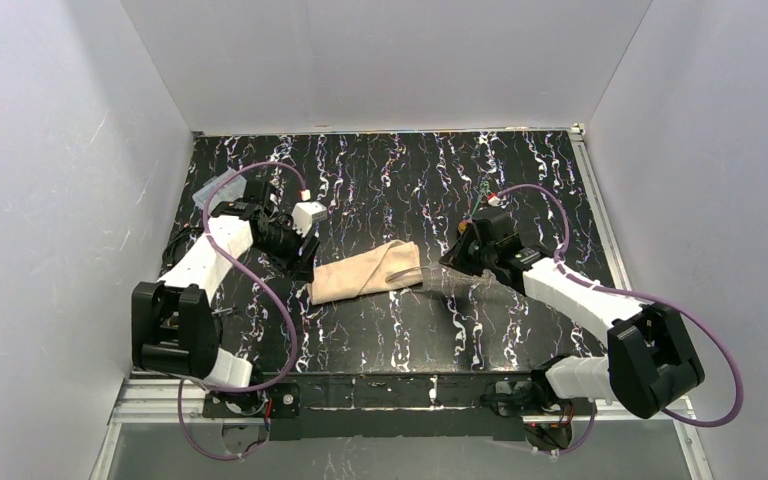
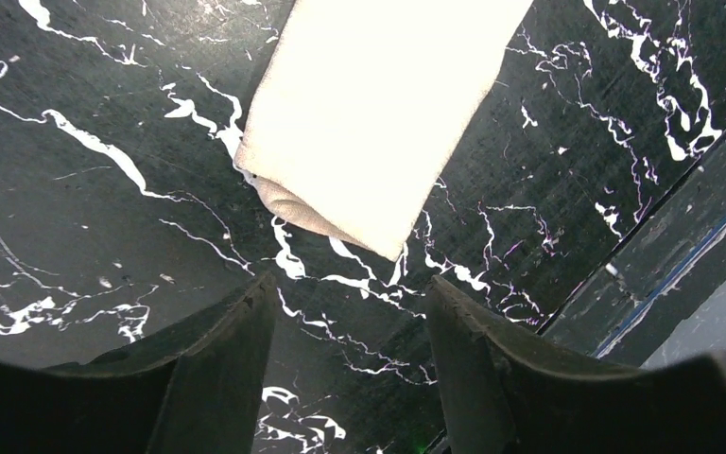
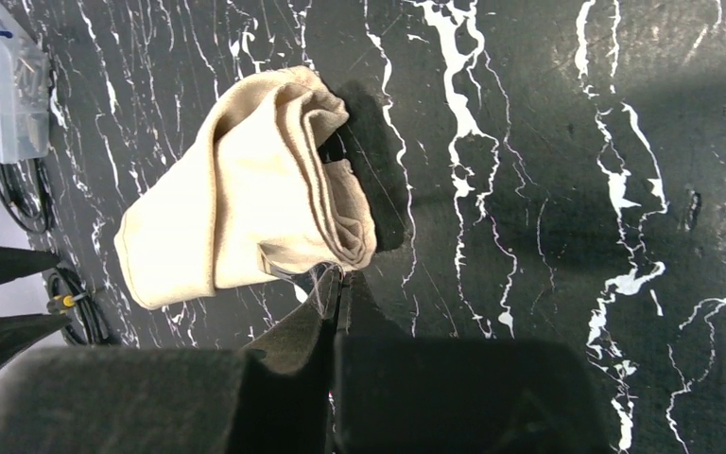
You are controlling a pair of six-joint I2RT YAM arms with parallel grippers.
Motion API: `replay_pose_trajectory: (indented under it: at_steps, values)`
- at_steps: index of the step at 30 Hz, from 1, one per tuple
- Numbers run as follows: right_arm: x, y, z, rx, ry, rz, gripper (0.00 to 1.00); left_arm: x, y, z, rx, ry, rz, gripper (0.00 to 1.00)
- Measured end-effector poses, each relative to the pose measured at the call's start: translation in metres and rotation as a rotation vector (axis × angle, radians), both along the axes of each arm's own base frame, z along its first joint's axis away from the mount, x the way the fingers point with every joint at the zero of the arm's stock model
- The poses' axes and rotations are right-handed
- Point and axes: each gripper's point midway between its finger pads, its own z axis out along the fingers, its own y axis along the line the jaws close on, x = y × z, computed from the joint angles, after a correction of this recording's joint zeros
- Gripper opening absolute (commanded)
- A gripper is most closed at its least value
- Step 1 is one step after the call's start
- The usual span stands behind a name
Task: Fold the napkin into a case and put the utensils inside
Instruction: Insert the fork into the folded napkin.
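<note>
- I see the napkin (image 1: 360, 275) folded up into a long, thick strip, and it lies near the middle of the black table (image 1: 410, 190) with white streaks
- The strip lies between my two arms and slants a little, with its right end farther back
- My left claw (image 1: 305, 262) is just by the left end of the cloth
- In the left wrist view, the left claw (image 2: 350, 284) has its two fingers wide apart with nothing between them, and the square-cornered end of the napkin (image 2: 378, 113), with an under layer peeking out, lies just in front of them
- My right claw (image 1: 447, 268) is at the right end of the cloth
- In the right wrist view, the right claw (image 3: 340, 284) has its fingers pressed together, right at the end of the napkin (image 3: 236, 208) where the layers show
- A thin shiny bit (image 3: 319, 282) sits at those fingertips, touching the cloth, and I cannot tell what it is or if it is pinched
- A clear box (image 3: 0, 85) sits far off at the table's left side, with wires (image 3: 19, 189) next to it
</note>
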Motion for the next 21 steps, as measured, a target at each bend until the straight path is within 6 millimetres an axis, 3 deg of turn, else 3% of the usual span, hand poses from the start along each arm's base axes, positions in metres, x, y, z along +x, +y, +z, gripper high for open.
replay_pose_trajectory:
  at_steps: [11, 21]
  values:
    - [0.001, 0.008, 0.018, 0.052, -0.046, 0.027, 0.01, -0.001, 0.003, -0.036, 0.036, 0.144, 0.086, 0.57]
    - [0.014, 0.017, 0.007, 0.043, -0.027, 0.044, 0.01, -0.001, 0.006, -0.052, 0.07, 0.207, 0.135, 0.51]
